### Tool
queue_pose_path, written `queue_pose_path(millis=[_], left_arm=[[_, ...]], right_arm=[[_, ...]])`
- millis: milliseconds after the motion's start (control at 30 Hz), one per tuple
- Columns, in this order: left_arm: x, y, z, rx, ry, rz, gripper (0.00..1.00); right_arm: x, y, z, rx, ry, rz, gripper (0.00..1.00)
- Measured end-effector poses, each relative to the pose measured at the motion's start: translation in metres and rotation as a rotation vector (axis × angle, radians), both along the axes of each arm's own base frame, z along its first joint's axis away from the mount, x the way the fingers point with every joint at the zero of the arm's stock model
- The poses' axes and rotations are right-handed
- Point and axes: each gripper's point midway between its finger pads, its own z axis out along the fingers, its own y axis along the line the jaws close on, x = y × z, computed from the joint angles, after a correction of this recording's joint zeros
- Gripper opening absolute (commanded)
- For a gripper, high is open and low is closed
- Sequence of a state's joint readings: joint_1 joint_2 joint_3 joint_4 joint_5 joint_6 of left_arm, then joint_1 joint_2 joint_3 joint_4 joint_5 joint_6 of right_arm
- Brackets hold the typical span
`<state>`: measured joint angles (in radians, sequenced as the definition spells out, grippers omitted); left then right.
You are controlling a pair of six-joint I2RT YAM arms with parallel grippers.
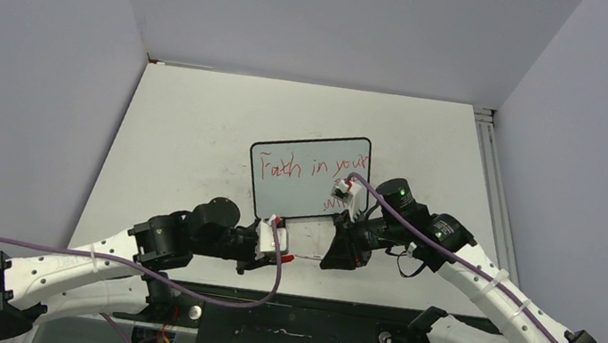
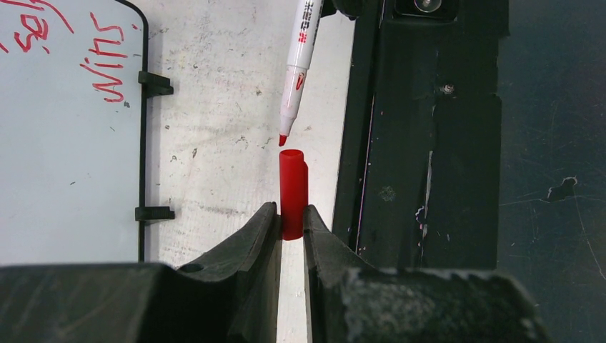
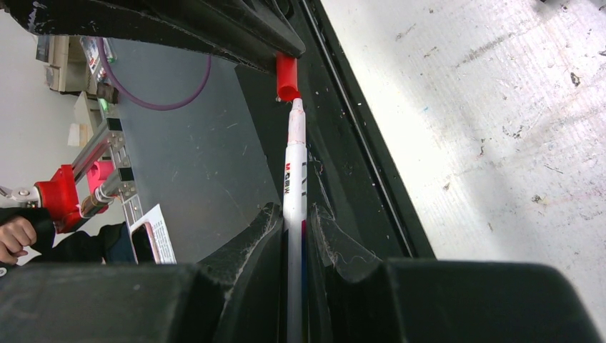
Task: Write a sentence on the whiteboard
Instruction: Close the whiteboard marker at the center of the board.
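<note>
The scuffed white counter [image 1: 200,121] fills the field, with a black strip [image 1: 288,322] along its 6 o'clock edge. The left arm [image 1: 91,254] enters from 7 o'clock and the right arm [image 1: 482,282] from 5 o'clock; both reach toward the centre.

The whiteboard [image 1: 306,197] lies flat near the counter's centre, slightly rotated, with its 4 o'clock corner covered by the right arm. Two black feet [image 2: 154,83] project from its near edge.

The sentence [image 1: 310,168], in red, slants across the whiteboard. "Faith in your" shows on the upper line in the top view, and "wins" ends the lower line in the left-wrist view.

At 6 o'clock of the whiteboard, over bare counter, the two sets of fingers face each other.

The right fingers [image 3: 270,227] are clamped on the barrel of a white marker [image 3: 294,164], its nib toward 9 o'clock in the top view. The left fingers [image 2: 270,220] are pinched on a red cap [image 2: 293,186], its open mouth toward the nib. Nib and mouth sit just apart, the nib slightly off the cap's axis.
</note>
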<state>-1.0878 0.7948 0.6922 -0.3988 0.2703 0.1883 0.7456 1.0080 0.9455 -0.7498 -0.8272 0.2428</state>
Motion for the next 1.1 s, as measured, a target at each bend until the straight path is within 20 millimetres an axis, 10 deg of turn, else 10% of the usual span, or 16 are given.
queue_pose_path(millis=[1100], left_arm=[[-0.0025, -0.001, -0.0005, 0.0, 0.002, -0.011, 0.0]], right_arm=[[-0.0062, 0.0026, 0.0007, 0.01, 0.023, 0.031, 0.05]])
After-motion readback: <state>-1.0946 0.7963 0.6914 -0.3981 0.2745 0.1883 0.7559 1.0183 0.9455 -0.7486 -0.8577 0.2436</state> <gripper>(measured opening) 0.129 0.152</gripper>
